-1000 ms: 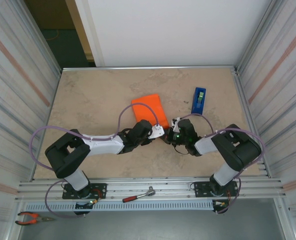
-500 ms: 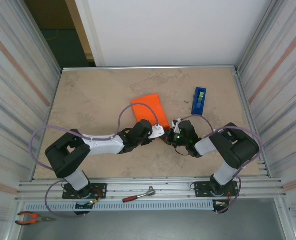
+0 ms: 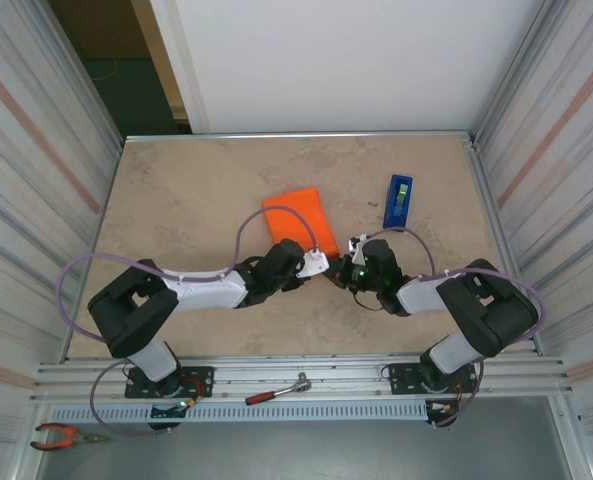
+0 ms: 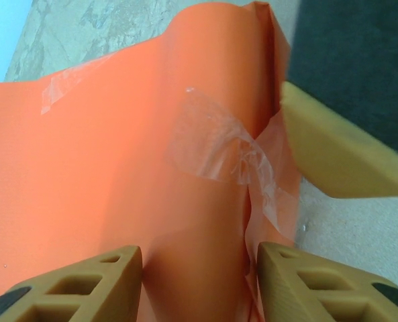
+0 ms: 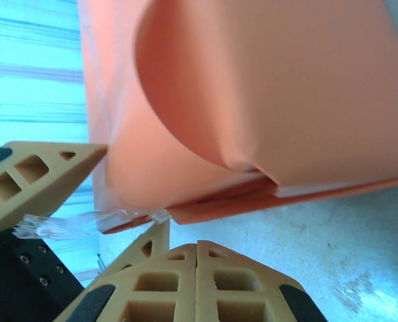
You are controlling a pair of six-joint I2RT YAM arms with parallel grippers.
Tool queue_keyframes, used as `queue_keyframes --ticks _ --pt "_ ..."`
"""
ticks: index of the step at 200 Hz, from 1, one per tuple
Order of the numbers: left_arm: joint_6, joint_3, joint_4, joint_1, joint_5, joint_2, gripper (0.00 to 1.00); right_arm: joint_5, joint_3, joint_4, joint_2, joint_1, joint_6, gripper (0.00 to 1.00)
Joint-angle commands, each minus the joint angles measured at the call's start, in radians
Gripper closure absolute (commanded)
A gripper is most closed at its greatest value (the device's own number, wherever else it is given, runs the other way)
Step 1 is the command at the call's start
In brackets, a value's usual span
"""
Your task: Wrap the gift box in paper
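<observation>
The gift box (image 3: 296,218) lies mid-table, covered in the orange paper (image 4: 105,168), which bulges loosely at its near end. A crumpled clear tape strip (image 4: 219,144) holds a fold down. My left gripper (image 3: 314,264) (image 4: 199,258) clasps that near end, a tan finger pressed on each side of the papered box. My right gripper (image 3: 354,250) (image 5: 196,245) is shut and holds nothing. It hovers low over the table just beside the box's bottom edge (image 5: 286,194). One right finger (image 4: 339,161) shows against the paper's right fold.
A blue tape dispenser (image 3: 398,200) stands right of the box. A loose clear tape end (image 5: 64,225) hangs off the paper's corner. A ratchet wrench (image 3: 276,390) and orange pliers (image 3: 61,435) lie on the front rail. Metal walls close both sides.
The right arm's elbow has swung out to the right and lower, while its gripper stays by the box's near corner. The left arm and the box have not moved.
</observation>
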Motion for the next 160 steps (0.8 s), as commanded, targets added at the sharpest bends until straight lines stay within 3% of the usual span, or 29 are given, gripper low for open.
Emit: queue_keyframes --ticks 1,68,160 --pt "-0.021 0.009 -0.086 0.009 0.051 -0.03 0.52 -0.014 0.025 -0.041 -0.008 0.002 -0.035 1.0" --pt "-0.024 0.011 -0.09 0.014 0.054 -0.03 0.52 0.03 0.022 0.058 0.116 0.074 -0.005 1.0" --pt "-0.033 0.008 -0.091 0.018 0.057 -0.04 0.53 0.042 0.088 0.151 0.254 0.064 0.028 1.0"
